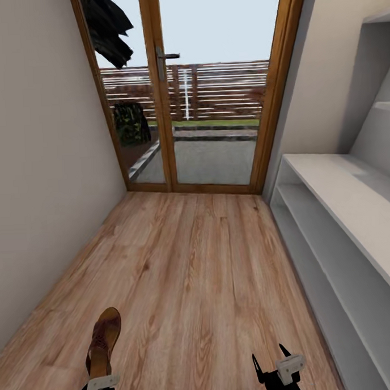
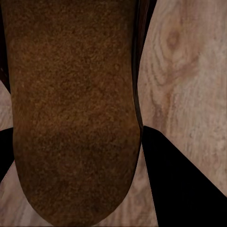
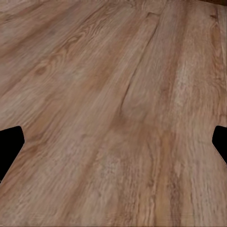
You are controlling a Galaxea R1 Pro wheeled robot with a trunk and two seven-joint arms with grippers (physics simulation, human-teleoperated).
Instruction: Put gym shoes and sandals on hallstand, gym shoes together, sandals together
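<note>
Sandal (image 1: 104, 341) gripped in left claw (image 1: 100, 383), right claw (image 1: 269, 366) spread, wood corridor floor (image 1: 198, 274), hallstand (image 1: 343, 211) right

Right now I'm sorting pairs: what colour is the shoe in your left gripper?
Dark brown, a sandal with a grainy surface, best in the left wrist view.

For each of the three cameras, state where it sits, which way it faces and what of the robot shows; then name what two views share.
Head view: on the head, facing forward and down the corridor toward the glass door; both claws at its lower edge, left claw holding a sandal.
Left wrist view: by the left claw, facing the sandal's sole between dark fingers.
Right wrist view: by the right claw, facing bare floor; fingertips at its edges.
Shared: sandal, head and left wrist.
</note>
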